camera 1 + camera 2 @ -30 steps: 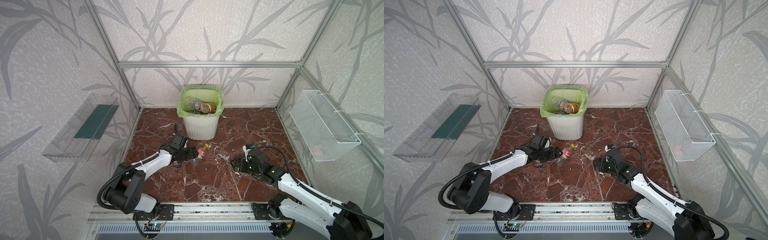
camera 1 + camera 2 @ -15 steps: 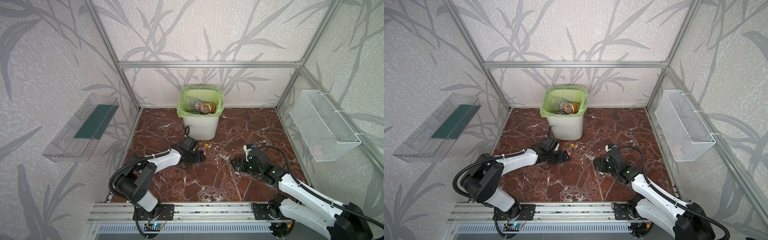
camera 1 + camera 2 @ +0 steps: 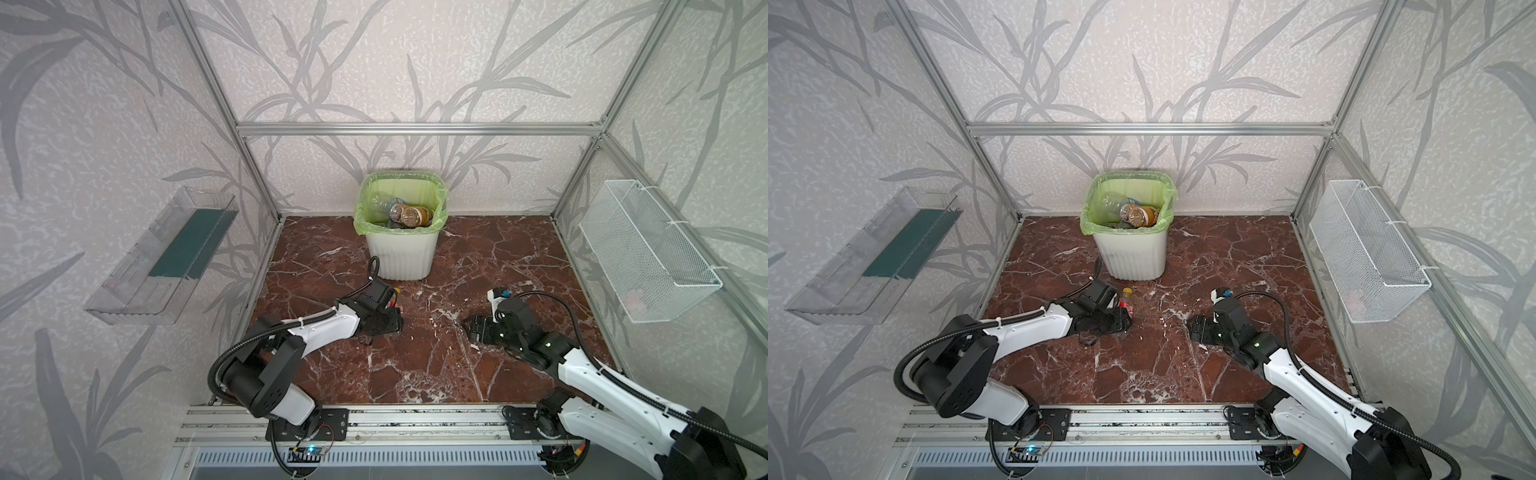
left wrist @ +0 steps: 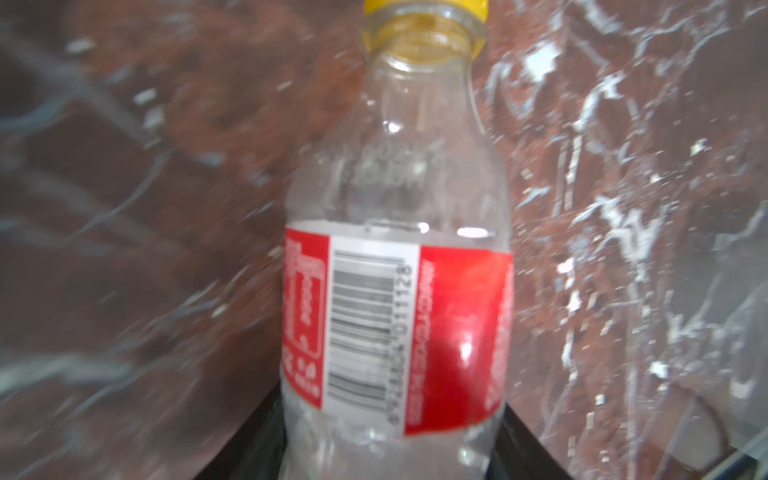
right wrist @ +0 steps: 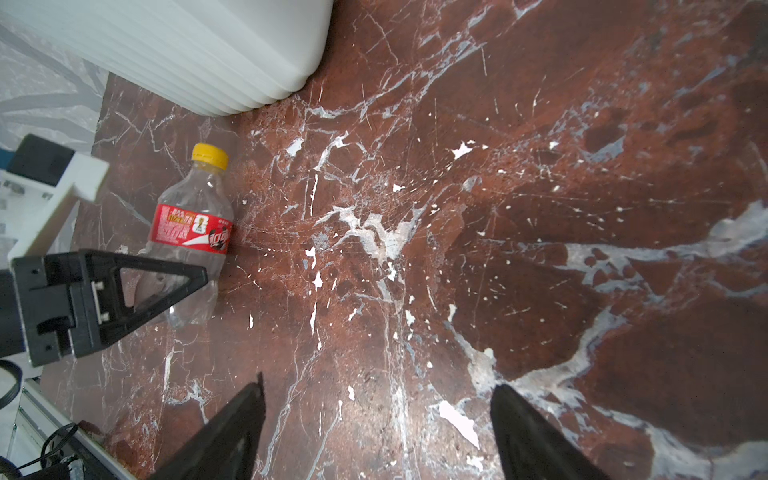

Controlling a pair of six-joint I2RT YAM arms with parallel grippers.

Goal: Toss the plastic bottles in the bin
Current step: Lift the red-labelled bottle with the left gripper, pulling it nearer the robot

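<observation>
- A clear bottle (image 3: 1126, 302) with a red label and a yellow cap lies flat on the marble floor (image 3: 1163, 365). It is at 6 o'clock from the bin (image 3: 1133, 257), near the bin's front wall but apart from it.
- In both top views its long axis runs 12 to 6. The cap points to 12, at the bin, and the base points to 6.
- The left gripper (image 3: 1124, 320) reaches in from 9 o'clock. Its jaws press on either side of the bottle's base end.
- The right gripper (image 5: 378, 382) sits low over bare floor at 3 o'clock from the bottle, well apart. Its jaws are spread wide with nothing between them.
- The bin's ribbed white wall rises between the bottle and the green-lined opening, where other bottles (image 3: 1133, 214) are piled.
- A clear tray (image 3: 872, 257) hangs on the wall at 9 o'clock.
- A wire basket (image 3: 1366, 253) hangs on the wall at 3 o'clock.
</observation>
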